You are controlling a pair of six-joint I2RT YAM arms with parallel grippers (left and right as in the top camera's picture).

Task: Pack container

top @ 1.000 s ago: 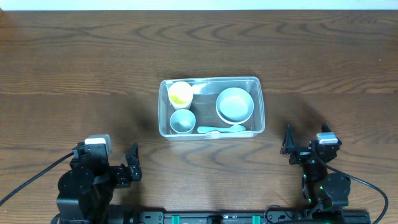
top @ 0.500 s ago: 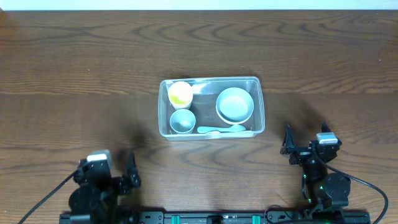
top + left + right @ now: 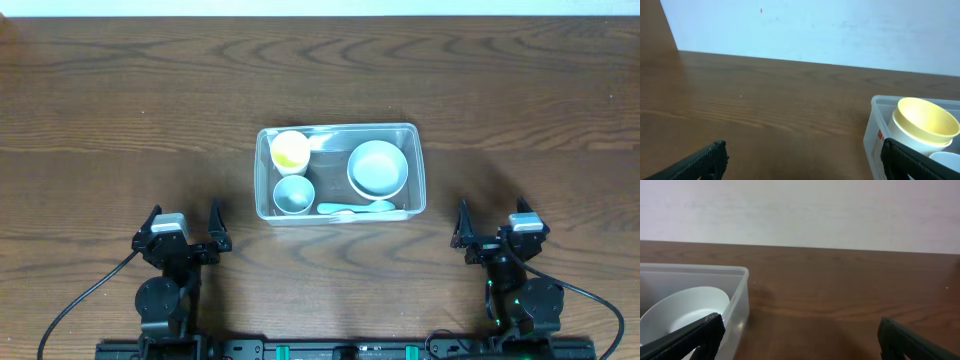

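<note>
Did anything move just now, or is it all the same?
The left gripper turned a little from pointing slightly askew and now faces straight ahead, open and empty. Nothing was grabbed or let go. The right gripper, also open, the container and everything in it stayed put.

- Overhead: high above the table [image 3: 120, 120], looking straight down, far enough to take in its whole width with the container [image 3: 340, 127] in the middle.
- Left wrist: low near the tabletop, facing the far wall [image 3: 815, 30]; container's left end close, at the right edge.
- Right wrist: equally low, facing the same wall; container's right end at the left edge.
</note>
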